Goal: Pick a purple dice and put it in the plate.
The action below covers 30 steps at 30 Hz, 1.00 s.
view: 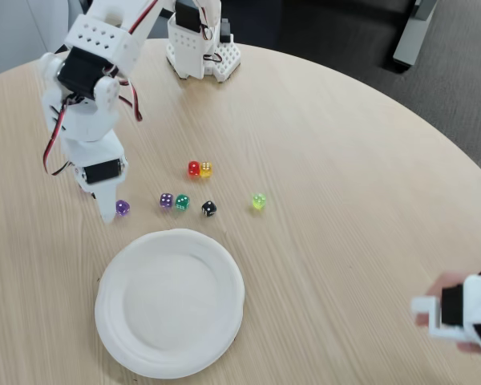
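Observation:
A tiny purple dice (123, 208) lies on the wooden table just above the plate's upper left rim. A second purple dice (167, 200) sits to its right, touching a dark green die (182, 202). The white plate (170, 301) is large, round and holds nothing. My white gripper (107, 208) points down at the table, its tip right beside the left purple dice on that dice's left. The arm's body hides how the jaws stand. Nothing shows as held.
A red die (194, 168) and an orange die (206, 168) sit together above the row. A black die (209, 208) and a yellow-green die (259, 201) lie to the right. The arm's base (202, 50) stands at the table's far edge. A hand holding a white device (463, 311) is at the lower right.

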Each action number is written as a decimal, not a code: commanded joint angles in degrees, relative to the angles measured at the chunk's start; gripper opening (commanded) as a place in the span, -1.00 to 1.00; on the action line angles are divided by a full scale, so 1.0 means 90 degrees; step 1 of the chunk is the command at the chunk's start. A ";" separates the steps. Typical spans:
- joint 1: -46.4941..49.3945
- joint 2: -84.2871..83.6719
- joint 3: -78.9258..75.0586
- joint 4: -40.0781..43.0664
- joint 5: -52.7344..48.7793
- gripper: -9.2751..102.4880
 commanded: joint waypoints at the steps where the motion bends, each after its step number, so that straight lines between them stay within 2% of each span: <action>1: 0.0010 0.0039 -0.0137 0.0000 -0.0049 -0.51; 30: 0.0000 -0.0576 -0.0068 0.0020 0.0156 -0.52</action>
